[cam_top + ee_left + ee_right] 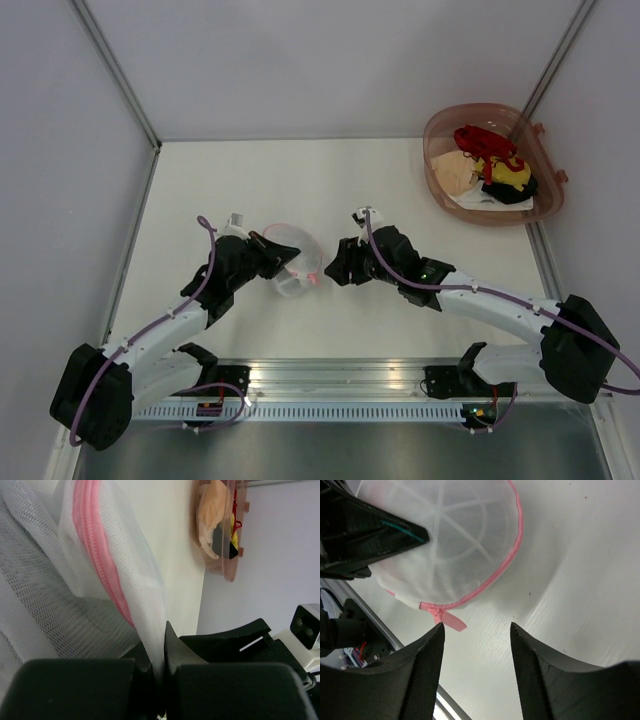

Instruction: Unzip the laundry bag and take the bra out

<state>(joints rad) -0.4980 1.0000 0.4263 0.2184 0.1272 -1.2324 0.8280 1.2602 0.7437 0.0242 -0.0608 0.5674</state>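
The laundry bag [290, 262] is a small rounded pouch of white mesh with a pink zipper rim, held up above the table between the two arms. My left gripper [281, 254] is shut on a fold of its mesh [150, 625], pinched between the jaws beside the pink zipper band [95, 535]. My right gripper [335, 268] stands open just right of the bag, well above the table. In the right wrist view the bag [450, 545] lies ahead, and its pink zipper pull [450, 622] sits by the tip of the left finger [427, 650], not gripped. The bra does not show.
A large pinkish-brown plastic basket [440, 125] holding red, yellow, black and beige clothes stands at the back right, also seen in the left wrist view [227, 575]. Pale walls close in the table. A metal rail [330, 380] runs along the near edge.
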